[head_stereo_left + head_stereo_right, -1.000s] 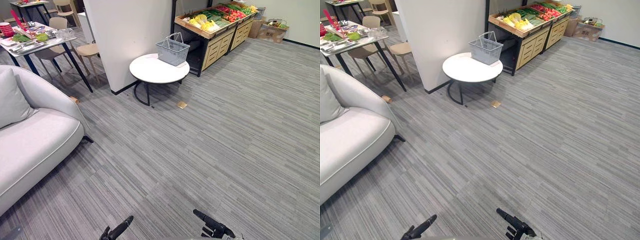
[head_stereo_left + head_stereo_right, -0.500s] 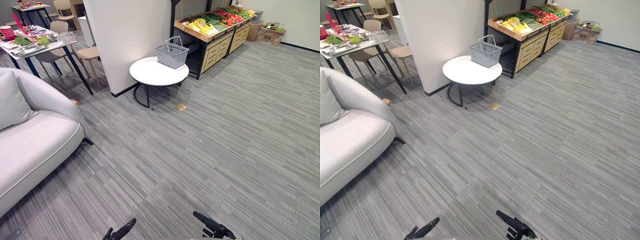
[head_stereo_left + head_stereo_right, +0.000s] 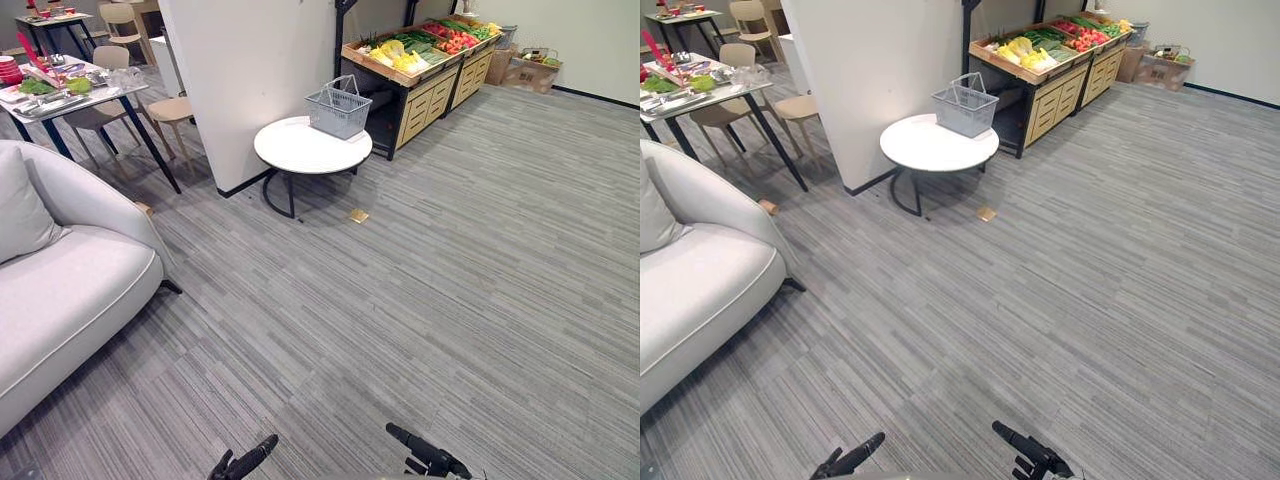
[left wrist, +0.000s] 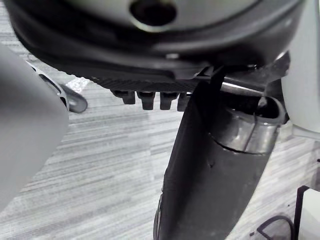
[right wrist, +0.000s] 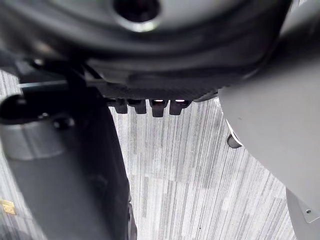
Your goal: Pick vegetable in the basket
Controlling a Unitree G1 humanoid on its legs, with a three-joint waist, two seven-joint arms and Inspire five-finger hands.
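**Vegetables (image 3: 405, 57) untouched, basket (image 3: 339, 108) far off: nothing of the job is done**

The vegetables lie heaped on the wooden stand (image 3: 432, 95) at the far end of the room: yellow, green and red lots side by side, too far away for me to name any one of them. The basket, a grey wire one with its handle up, stands on the round white table (image 3: 300, 152) just in front of that stand and beside the white pillar (image 3: 250, 70). I can make out nothing inside it from here.

Both of my hands hang low at the near edge of the eye views, with a wide stretch of grey floor (image 3: 420, 280) between them and the table. My left hand (image 3: 245, 462) is empty. In its wrist view the fingers (image 4: 148, 99) show as a loose row with bare floor past them, closed on nothing. My right hand (image 3: 428, 455) is the same, its fingers (image 5: 156, 106) relaxed over the floor and gripping nothing.

So I judge that I am at the very start. What is left is all of it: cross the floor to the stand, choose a vegetable, close my fingers round it, lift it and set it in the basket. The sofa (image 3: 70, 290) on my left is well clear of that path.
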